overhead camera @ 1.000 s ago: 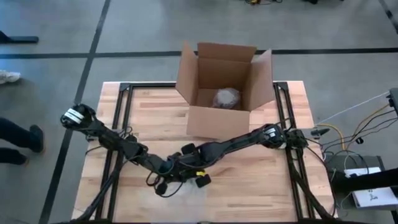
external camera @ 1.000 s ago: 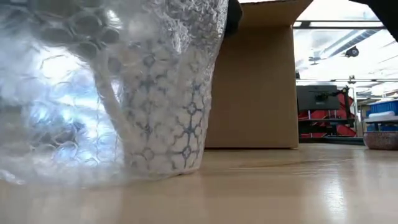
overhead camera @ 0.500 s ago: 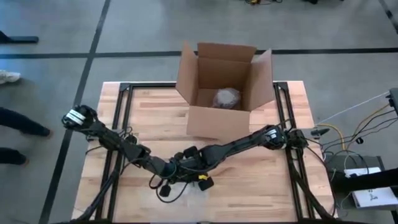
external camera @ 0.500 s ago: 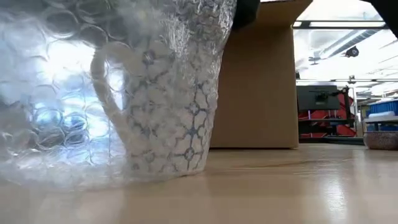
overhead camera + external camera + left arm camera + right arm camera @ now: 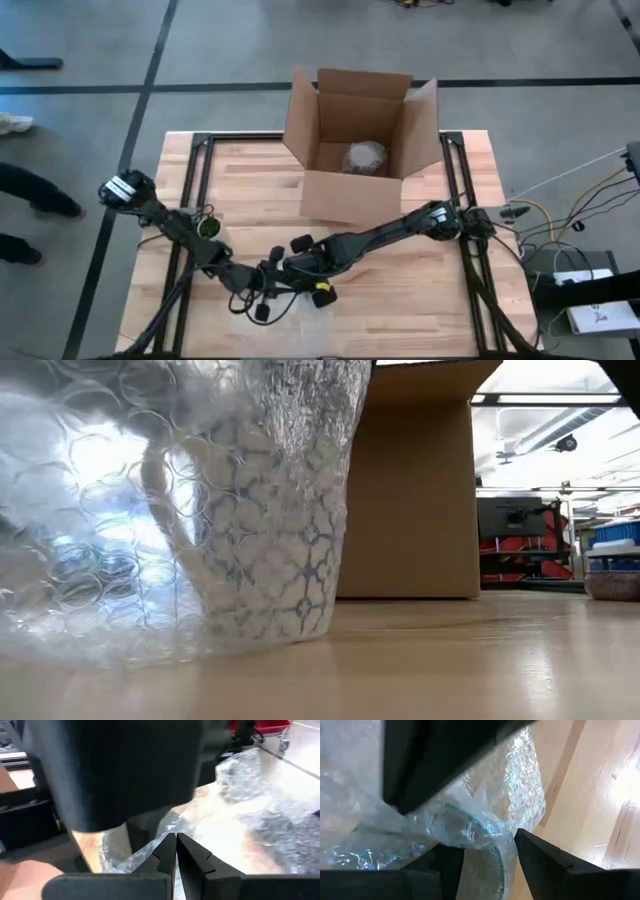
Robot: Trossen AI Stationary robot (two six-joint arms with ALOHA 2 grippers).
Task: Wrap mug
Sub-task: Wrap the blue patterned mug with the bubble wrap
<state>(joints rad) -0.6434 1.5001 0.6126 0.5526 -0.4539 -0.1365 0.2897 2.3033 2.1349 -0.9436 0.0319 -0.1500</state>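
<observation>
Currently the patterned mug (image 5: pixel 265 530) stands on the bench (image 5: pixel 450 660), under both hands. Left hand (image 5: pixel 175 851) pinches light, slippery bubble wrap (image 5: pixel 260 785); right hand (image 5: pixel 485 852), spread, straddles the fragile rim. Grip wrap edges.

left gripper (image 5: pixel 262 300) | you have drawn it back toward the table's near-left, pinched on the bubble wrap (image 5: pixel 90 560) | right gripper (image 5: pixel 305 283) | it sits slightly higher over the mug (image 5: pixel 265 550) than a second ago | wrap | now drapes across the mug's handle and left side
</observation>
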